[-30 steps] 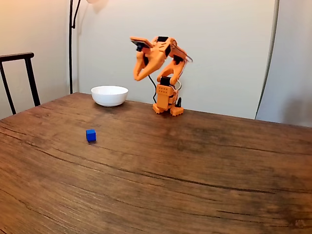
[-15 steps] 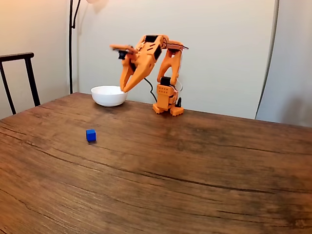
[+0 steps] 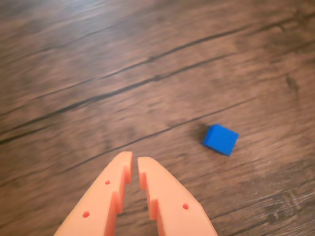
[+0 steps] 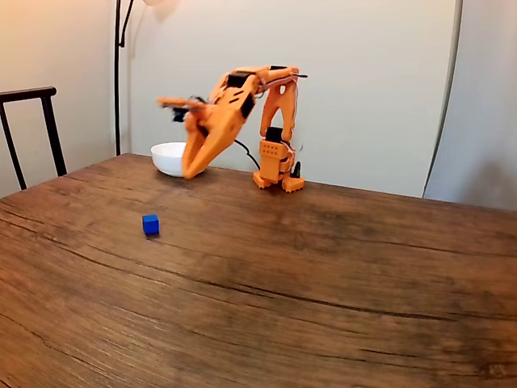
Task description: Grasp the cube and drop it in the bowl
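Cube sits on bare tabletop, ahead and right of the fingers in the wrist view, well clear, turned slightly off their line. Fingers nearly together, holding nothing. The fixed view adds height: gripper is off the tabletop, in front of the bowl, cube nearer the camera.

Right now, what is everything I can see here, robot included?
cube: one, bright blue, alone on the table, nearer the camera than the bowl in the fixed view; also in the wrist view
bowl: one, glossy white, far side of the table, partly behind the tool
table: one, dark brown wood with grain cracks
chair: one, black frame, left edge of the fixed view
lamp pole: one, black, by the wall
arm: one, orange, base at the far edge
tool: one, orange, two fingers nearly together, holding nothing
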Action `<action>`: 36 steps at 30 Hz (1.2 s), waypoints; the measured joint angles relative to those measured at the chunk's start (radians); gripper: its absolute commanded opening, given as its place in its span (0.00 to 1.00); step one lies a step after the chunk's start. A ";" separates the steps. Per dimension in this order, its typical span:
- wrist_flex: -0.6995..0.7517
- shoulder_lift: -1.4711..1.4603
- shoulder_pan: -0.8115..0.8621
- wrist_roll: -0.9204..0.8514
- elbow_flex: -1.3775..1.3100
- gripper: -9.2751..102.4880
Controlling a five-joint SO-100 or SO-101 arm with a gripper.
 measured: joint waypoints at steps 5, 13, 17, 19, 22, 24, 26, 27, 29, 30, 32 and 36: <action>-0.034 -0.075 0.025 -0.031 0.002 0.08; -0.034 -0.109 0.064 -0.074 0.002 0.08; -0.034 -0.112 0.089 -0.074 0.002 0.08; -0.034 -0.115 0.087 -0.074 0.002 0.08; -0.034 -0.115 0.101 -0.074 0.002 0.08; -0.034 -0.115 0.109 -0.074 0.002 0.13; -0.034 -0.115 0.112 -0.074 0.002 0.22; -0.034 -0.115 0.112 -0.074 0.002 0.28; -0.034 -0.115 0.110 -0.074 0.002 0.38; -0.034 -0.115 0.110 -0.075 0.002 0.43; -0.034 -0.115 0.110 -0.075 0.002 0.50; -0.034 -0.115 0.112 -0.080 0.002 0.56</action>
